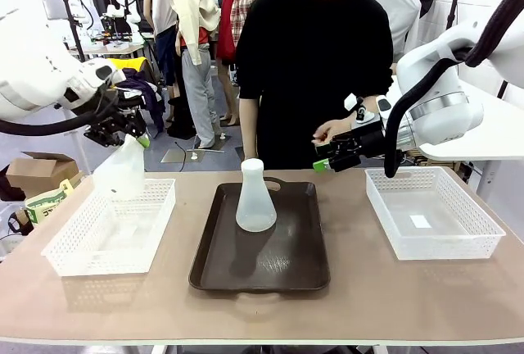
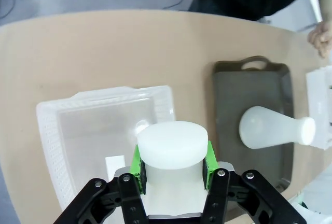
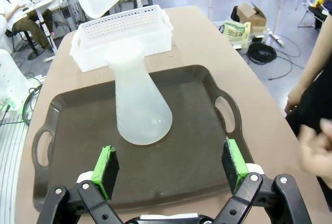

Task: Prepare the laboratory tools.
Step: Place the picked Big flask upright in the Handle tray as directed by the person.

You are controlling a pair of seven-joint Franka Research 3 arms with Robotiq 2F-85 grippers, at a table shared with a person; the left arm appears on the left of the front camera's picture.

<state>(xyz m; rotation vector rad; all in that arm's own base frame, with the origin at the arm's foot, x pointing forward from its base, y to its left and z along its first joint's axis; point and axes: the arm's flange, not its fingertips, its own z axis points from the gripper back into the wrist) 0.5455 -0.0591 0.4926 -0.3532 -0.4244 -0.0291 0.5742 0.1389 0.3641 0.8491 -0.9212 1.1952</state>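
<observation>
On the left, the left gripper (image 1: 133, 134) is closed on the neck of one flask (image 1: 120, 171) and holds it in the air above the left basket (image 1: 110, 231); in the left wrist view the green pads (image 2: 136, 163) press on both sides of the neck (image 2: 173, 154). This flask is frosted white and half transparent, with a wide base that narrows to a short round neck, and it hangs tilted. In the middle, the second flask (image 1: 255, 197) stands upright on the dark brown tray (image 1: 262, 268), in its far half, and it looks the same: cloudy white, cone-shaped, with a flat top rim. On the right, the right gripper (image 1: 327, 162) is wide open and holds nothing; it hovers near the tray's far right corner, and in its wrist view both green pads (image 3: 105, 165) stand far apart with the standing flask (image 3: 136, 96) between and beyond them. Further right, the right basket (image 1: 432, 211) of white mesh plastic lies on the table. The table (image 1: 262, 313) has a plain light brown top. A person in black (image 1: 315, 59) stands at the far side, one hand (image 1: 332, 131) near the right gripper. Behind are a grey floor, a cardboard box (image 1: 39, 170) and other work tables.
</observation>
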